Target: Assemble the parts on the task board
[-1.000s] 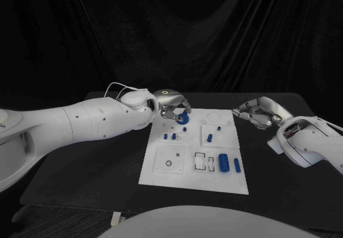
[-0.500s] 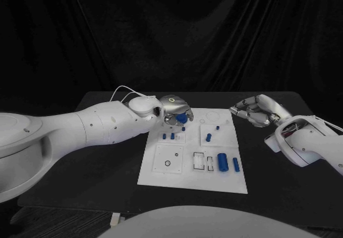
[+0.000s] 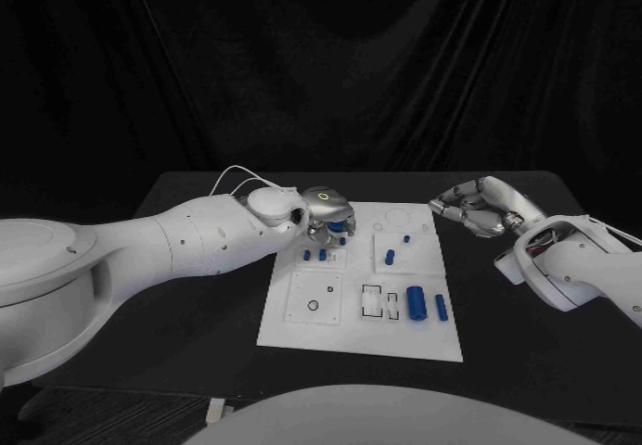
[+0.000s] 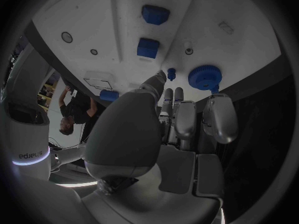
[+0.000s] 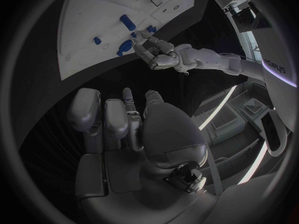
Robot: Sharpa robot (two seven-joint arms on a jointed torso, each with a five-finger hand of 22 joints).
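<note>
Above task board, left robot hand by one gear, grip unclear; right robot hand curled.

Dim scene, black backdrop and black table swallow detail; the white task board and white arms are the brightest surfaces, evenly lit from above with only faint shadows. Small glare spots on the silver left hand and right hand. Wrist views are fisheye circles in a dark frame, straight board edges bend, rims darken, and the near palms look soft.
</note>
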